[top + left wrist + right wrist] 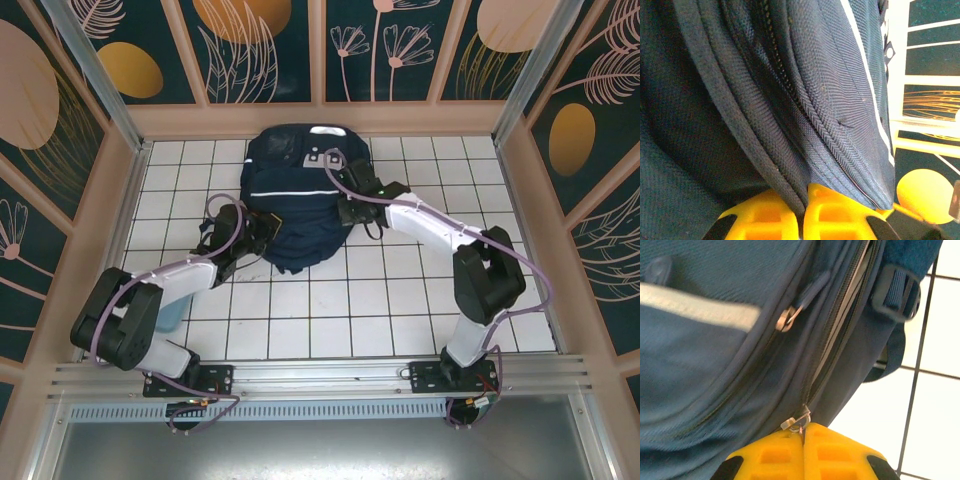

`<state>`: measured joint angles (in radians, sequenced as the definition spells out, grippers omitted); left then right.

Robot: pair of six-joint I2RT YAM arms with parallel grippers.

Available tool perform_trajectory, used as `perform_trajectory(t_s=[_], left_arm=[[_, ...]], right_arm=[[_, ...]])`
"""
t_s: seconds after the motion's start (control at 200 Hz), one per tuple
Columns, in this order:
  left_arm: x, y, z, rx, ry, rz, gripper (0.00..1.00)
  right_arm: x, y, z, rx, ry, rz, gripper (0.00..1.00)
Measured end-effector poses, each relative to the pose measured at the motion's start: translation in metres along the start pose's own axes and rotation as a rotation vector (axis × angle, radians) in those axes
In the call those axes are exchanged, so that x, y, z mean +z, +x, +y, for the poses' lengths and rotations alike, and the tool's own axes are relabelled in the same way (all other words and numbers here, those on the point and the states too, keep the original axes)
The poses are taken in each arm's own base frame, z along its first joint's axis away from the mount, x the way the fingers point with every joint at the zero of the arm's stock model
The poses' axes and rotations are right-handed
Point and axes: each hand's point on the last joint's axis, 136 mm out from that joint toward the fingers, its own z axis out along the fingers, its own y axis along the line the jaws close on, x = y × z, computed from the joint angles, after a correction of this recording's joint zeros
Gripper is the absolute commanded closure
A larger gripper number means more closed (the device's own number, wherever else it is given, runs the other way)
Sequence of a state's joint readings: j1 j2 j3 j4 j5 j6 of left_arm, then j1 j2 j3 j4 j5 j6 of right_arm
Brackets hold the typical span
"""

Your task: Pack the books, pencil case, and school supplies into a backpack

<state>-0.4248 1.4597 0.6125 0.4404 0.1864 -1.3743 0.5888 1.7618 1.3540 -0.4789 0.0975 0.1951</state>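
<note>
Down at the near edge, the 2 arms reach out over the white tiled desk (400, 300), one from each side, and both end at the bag. The left gripper (803, 207) is clamped tight: its 2 yellow fingers (765, 217) are pressed together on a thick navy fabric seam beside a zipper track, at the near-left flank of the backpack (295, 195). Over on the other side, the right gripper (803, 432) is closed as well, with a small metal zipper pull (796, 422) pinched right at its tips, at the low end of a zipper line running up the bag. A second pull (786, 320) hangs higher up, next to a pale stripe (700, 307), and a black buckle (896, 292) sits at the bag's edge over the tiles. The backpack itself lies mid-desk toward the far wall, between the 2 grippers.
</note>
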Motion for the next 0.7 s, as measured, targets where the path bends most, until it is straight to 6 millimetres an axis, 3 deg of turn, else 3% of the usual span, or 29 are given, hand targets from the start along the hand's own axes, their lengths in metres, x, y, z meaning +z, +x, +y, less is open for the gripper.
perform_trajectory(t_s=[0.3, 0.701], left_arm=[[-0.025, 0.001, 0.008, 0.056, -0.013, 0.014, 1.00], [-0.029, 0.003, 0.015, 0.115, -0.040, 0.033, 1.00]], right_arm=[[0.013, -0.011, 0.004, -0.071, -0.157, 0.041, 1.00], [0.046, -0.020, 0.001, -0.043, -0.187, 0.104, 1.00]])
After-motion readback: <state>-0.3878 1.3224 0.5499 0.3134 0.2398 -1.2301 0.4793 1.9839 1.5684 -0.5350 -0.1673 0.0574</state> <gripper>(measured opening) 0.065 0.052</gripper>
